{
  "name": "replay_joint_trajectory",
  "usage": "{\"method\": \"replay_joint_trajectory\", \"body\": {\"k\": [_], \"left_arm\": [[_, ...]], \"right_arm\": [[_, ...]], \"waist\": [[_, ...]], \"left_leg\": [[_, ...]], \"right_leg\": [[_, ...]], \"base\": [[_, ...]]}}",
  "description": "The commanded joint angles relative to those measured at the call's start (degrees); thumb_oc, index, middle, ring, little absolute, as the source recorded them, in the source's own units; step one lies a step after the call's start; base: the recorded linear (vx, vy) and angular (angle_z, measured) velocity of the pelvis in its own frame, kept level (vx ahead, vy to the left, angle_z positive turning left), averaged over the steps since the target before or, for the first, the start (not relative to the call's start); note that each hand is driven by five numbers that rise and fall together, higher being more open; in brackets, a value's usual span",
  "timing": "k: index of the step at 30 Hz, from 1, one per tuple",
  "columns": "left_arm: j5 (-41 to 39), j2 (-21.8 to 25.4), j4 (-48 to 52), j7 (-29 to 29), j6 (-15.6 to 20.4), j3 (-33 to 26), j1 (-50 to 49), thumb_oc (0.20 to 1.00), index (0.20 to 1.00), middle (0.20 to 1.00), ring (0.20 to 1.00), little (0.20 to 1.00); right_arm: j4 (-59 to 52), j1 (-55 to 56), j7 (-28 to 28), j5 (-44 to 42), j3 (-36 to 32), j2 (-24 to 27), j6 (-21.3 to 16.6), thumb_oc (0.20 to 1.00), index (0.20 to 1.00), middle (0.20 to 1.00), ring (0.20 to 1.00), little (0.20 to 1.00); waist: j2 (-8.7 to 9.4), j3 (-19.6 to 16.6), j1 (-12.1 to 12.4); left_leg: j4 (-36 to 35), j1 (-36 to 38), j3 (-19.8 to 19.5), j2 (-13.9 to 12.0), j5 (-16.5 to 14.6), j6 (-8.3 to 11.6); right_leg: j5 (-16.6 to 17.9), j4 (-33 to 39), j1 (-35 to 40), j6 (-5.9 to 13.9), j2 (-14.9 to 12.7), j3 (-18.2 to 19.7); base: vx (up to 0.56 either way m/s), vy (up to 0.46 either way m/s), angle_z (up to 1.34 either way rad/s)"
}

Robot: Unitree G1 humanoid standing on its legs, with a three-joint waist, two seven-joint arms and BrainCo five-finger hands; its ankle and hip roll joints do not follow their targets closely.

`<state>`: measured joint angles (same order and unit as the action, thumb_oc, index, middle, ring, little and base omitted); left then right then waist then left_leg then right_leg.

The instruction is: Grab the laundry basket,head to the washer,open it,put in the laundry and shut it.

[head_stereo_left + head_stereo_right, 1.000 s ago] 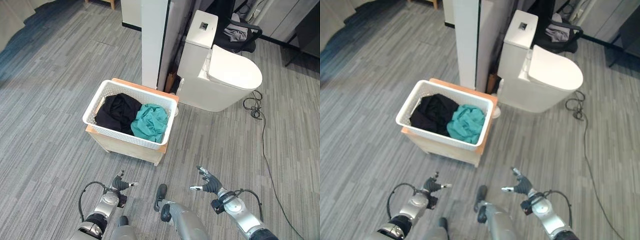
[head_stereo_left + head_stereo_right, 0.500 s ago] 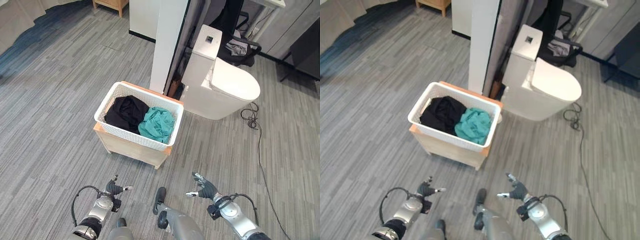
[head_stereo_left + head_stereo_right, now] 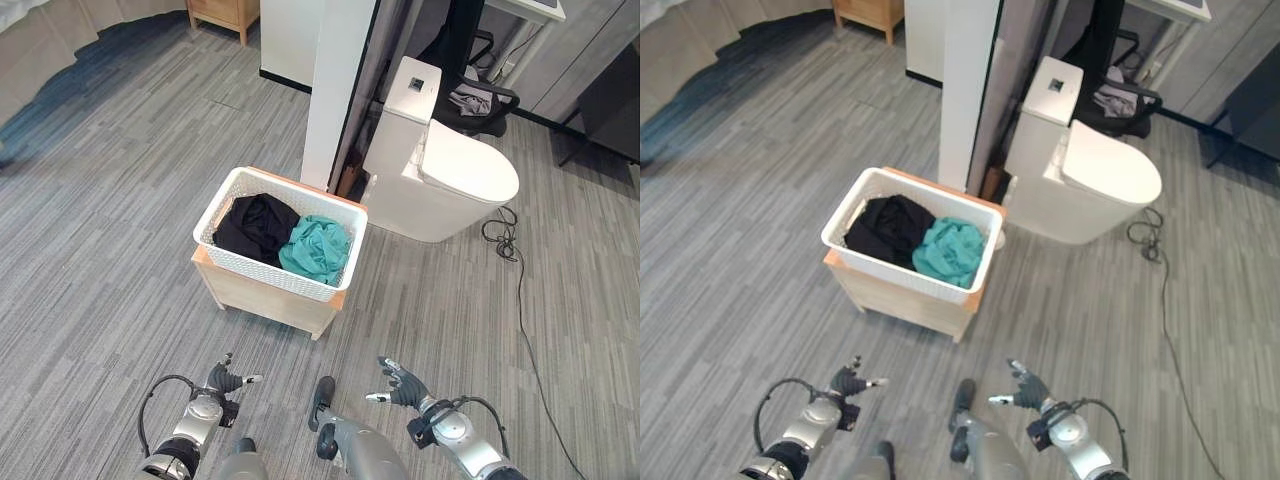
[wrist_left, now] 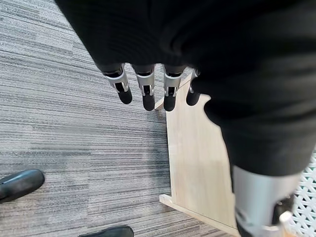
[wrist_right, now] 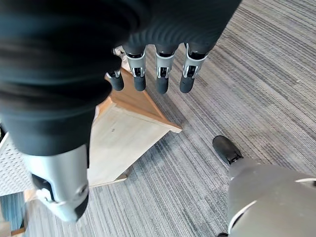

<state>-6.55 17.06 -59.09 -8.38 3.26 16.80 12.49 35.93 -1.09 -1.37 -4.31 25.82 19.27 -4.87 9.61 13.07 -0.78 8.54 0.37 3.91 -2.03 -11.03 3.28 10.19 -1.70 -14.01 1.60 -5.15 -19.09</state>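
Laundry basket (image 3: 280, 245) sits on a low wooden stand (image 3: 265, 296), black and teal clothes inside, untouched. My left hand (image 3: 222, 381) and right hand (image 3: 400, 385) hang apart from it, fingers loose, empty. Grabbing, walking, loading and shutting all remain.

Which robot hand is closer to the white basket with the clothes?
Left, though only slightly. The left hand hangs open below the laundry basket near its left end; the right hand hangs open below and right of it. Neither touches it.
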Motion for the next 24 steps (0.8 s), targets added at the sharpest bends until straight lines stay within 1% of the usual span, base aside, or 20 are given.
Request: {"method": "replay_joint_trajectory", "body": {"k": [1, 7, 8, 12, 13, 14, 15, 16, 17, 19, 21, 23, 24], "left_arm": [[-0.65, -0.56, 3.19, 0.01, 1.48, -0.67, 0.19, 1.0, 1.0, 1.0, 1.0, 1.0], [-0.87, -0.71, 3.12, 0.36, 1.25, -0.74, 0.03, 1.0, 1.0, 1.0, 1.0, 1.0], [-0.06, -4.08, 6.46, 3.02, 0.87, 3.68, -2.56, 1.0, 1.0, 1.0, 1.0, 1.0], [-0.34, -3.62, 8.08, 3.95, 0.91, 4.62, -2.98, 1.0, 1.0, 1.0, 1.0, 1.0], [0.03, -3.51, 8.09, 4.2, 0.76, 4.93, -2.78, 1.0, 1.0, 1.0, 1.0, 1.0], [0.71, -3.13, 8.03, 4.35, 0.76, 5.43, -2.24, 1.0, 1.0, 1.0, 1.0, 1.0], [0.99, -2.96, 7.94, 4.63, 0.73, 5.54, -2.09, 1.0, 1.0, 1.0, 1.0, 1.0], [1.22, -3.03, 7.72, 4.83, 0.79, 5.4, -2.22, 1.0, 1.0, 1.0, 1.0, 1.0], [1.73, -3.48, 6.97, 4.72, 0.61, 5.34, -2.2, 1.0, 1.0, 1.0, 1.0, 1.0], [2.04, -3.71, 6.22, 4.4, 0.43, 5.3, -1.75, 1.0, 1.0, 1.0, 1.0, 1.0], [1.89, -3.69, 6.16, 4.39, 0.44, 5.31, -1.62, 1.0, 1.0, 1.0, 1.0, 1.0], [2.03, -3.85, 5.72, 4.51, 0.21, 5.6, -1.26, 1.0, 1.0, 1.0, 1.0, 1.0], [2.19, -3.8, 5.64, 4.44, 0.1, 5.66, -1.19, 1.0, 1.0, 1.0, 1.0, 1.0]], "right_arm": [[-2.85, -1.8, 0.86, -2.4, -1.51, -0.41, -0.52, 1.0, 1.0, 1.0, 1.0, 1.0], [-1.99, -2.2, 0.95, -2.11, -1.69, -0.39, -0.12, 1.0, 1.0, 1.0, 1.0, 1.0], [6.78, -1.4, 5.7, -7.46, -14.45, 2.69, 0.44, 1.0, 1.0, 1.0, 1.0, 1.0], [4.81, -2.1, 5.69, -7.28, -13.48, 2.23, 0.55, 1.0, 1.0, 1.0, 1.0, 1.0], [4.53, -2.23, 5.62, -7.63, -13.3, 2.1, 0.42, 1.0, 1.0, 1.0, 1.0, 1.0], [4.46, -1.94, 5.45, -7.95, -13.1, 2.32, 0.32, 1.0, 1.0, 1.0, 1.0, 1.0], [4.33, -1.4, 5.12, -8.08, -13.02, 2.34, 0.48, 1.0, 1.0, 1.0, 1.0, 1.0], [4.5, -0.9, 4.64, -8.29, -13.0, 2.33, 0.47, 1.0, 1.0, 1.0, 1.0, 1.0], [5.01, -0.38, 4.12, -8.26, -12.78, 2.31, 0.37, 1.0, 1.0, 1.0, 1.0, 1.0], [5.94, -0.22, 4.12, -8.48, -12.86, 2.01, 0.36, 1.0, 1.0, 1.0, 1.0, 1.0], [6.15, -0.14, 4.05, -8.39, -12.76, 2.02, 0.46, 1.0, 1.0, 1.0, 1.0, 1.0], [6.37, -0.05, 4.01, -8.01, -12.59, 1.96, 0.66, 1.0, 1.0, 1.0, 1.0, 1.0], [6.31, -0.08, 4.04, -8.02, -12.59, 1.89, 0.7, 1.0, 1.0, 1.0, 1.0, 1.0]], "waist": [[-1.16, 1.1, 0.69], [-1.16, 0.7, 0.81], [-10.86, 2.04, 0.53], [-11.06, 2.01, 0.68], [-10.92, 2.11, 0.5], [-10.75, 2.19, -0.41], [-10.48, 1.96, -0.86], [-10.33, 1.73, -0.56], [-9.94, 1.32, -0.23], [-9.63, 0.98, -0.22], [-9.5, 0.84, -0.19], [-9.35, 0.61, -0.35], [-9.24, 0.75, -0.5]], "left_leg": [[-1.47, 3.12, 0.65, 3.56, 4.55, -3.41], [-0.67, 3.55, 1.29, 3.41, 4.05, -3.4], [-4.43, -5.65, 5.41, 0.93, 9.68, -3.28], [-4.2, -5.59, 5.4, 1.32, 9.85, -3.34], [-3.64, -5.85, 4.75, 1.61, 9.56, -3.39], [-2.94, -5.86, 3.41, 1.74, 9.55, -3.47], [-2.89, -5.67, 2.86, 1.79, 9.47, -3.59], [-2.88, -5.3, 2.96, 1.71, 9.49, -3.56], [-2.87, -5.31, 3.08, 1.64, 9.64, -3.47], [-3.02, -5.33, 2.98, 1.41, 9.76, -3.29], [-3.29, -5.06, 2.98, 1.25, 9.79, -3.25], [-3.71, -4.5, 2.86, 0.7, 9.79, -3.3], [-3.82, -4.27, 2.88, 0.58, 9.64, -3.28]], "right_leg": [[7.16, 2.73, 0.92, 6.78, -2.57, 4.68], [7.06, 2.61, 1.4, 6.84, -2.58, 4.44], [-6.0, -5.57, 3.38, 4.71, -3.46, 3.77], [-5.4, -4.49, 3.87, 4.78, -3.56, 4.25], [-5.42, -4.33, 3.87, 4.58, -3.32, 5.45], [-5.85, -4.84, 3.62, 4.27, -1.58, 10.56], [-6.22, -4.74, 3.66, 4.09, -0.17, 13.83], [-6.22, -3.84, 4.31, 3.93, 0.05, 14.04], [-5.7, -3.13, 4.87, 4.04, -0.01, 12.8], [-5.87, -2.96, 5.05, 3.87, 0.3, 12.12], [-6.13, -3.26, 5.14, 3.76, 0.55, 11.77], [-7.18, -5.11, 4.76, 3.77, 1.17, 11.15], [-7.18, -5.91, 4.47, 3.91, 1.27, 10.82]], "base": [[0.0, -0.007, -0.05], [0.0, -0.001, -0.01], [0.0, 0.0, 0.0], [-0.03, 0.035, -0.06], [0.01, -0.013, -0.11], [0.03, -0.029, 0.08], [0.06, -0.04, 0.2], [0.06, -0.066, 0.22], [0.04, -0.075, 0.12], [0.03, -0.078, 0.04], [0.04, -0.046, 0.04], [0.04, -0.049, 0.01], [0.02, -0.048, -0.01]]}}
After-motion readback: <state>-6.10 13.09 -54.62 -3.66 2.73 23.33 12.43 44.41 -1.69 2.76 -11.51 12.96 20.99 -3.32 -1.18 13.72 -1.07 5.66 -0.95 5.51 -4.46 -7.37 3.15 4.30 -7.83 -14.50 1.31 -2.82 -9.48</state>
